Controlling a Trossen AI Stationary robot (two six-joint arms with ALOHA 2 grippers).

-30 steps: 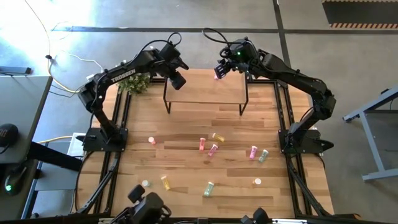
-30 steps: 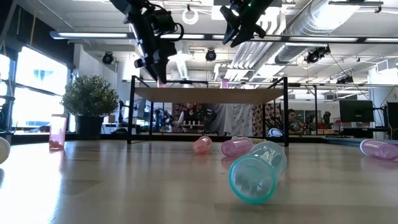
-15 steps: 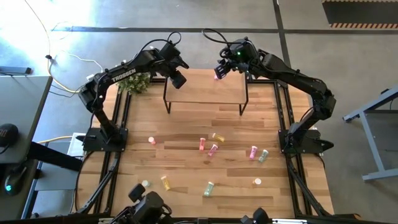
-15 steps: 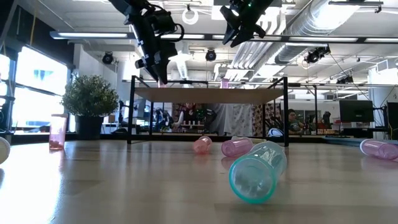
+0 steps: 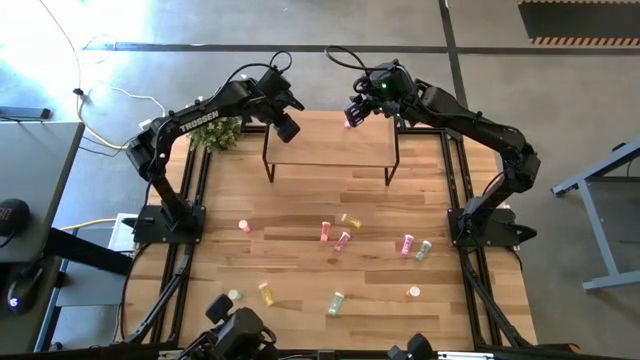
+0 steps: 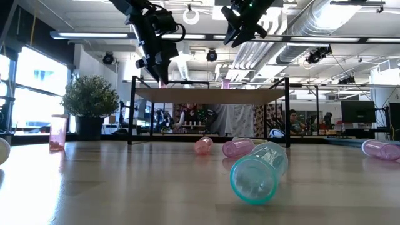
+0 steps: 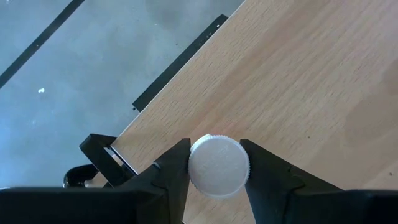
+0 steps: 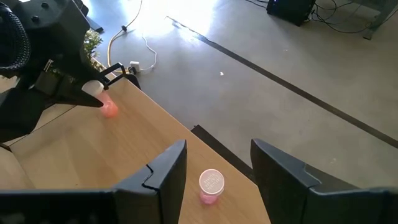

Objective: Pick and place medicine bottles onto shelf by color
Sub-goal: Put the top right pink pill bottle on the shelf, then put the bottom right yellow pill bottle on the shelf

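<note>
You have the wood-plank table (image 5: pixel 300 225) below you, with the shelf (image 5: pixel 330 147) standing at its far end and a potted plant (image 5: pixel 214 133) off the shelf's left corner.

Your left gripper (image 7: pixel 214 163) sits over the shelf's left end. In the left wrist view a white-capped bottle (image 7: pixel 218 165) stands between its fingers (image 7: pixel 171 171); the right wrist view shows that bottle as salmon-red, with its base at the shelf top. Whether the fingers are pressing the cap or have just let go, you cannot tell.

Your right gripper (image 8: pixel 217 165) hangs over the shelf's right far corner with its fingers apart, gripping nothing. A bright pink bottle (image 8: pixel 210 186) stands upright on the shelf just beneath it, near the edge.

The other medicine bottles (image 5: pixel 343 241) are scattered over the near half of the table, most lying on their sides. In the low view a mint-green bottle (image 6: pixel 258 172) lies closest, its base toward the camera.
</note>
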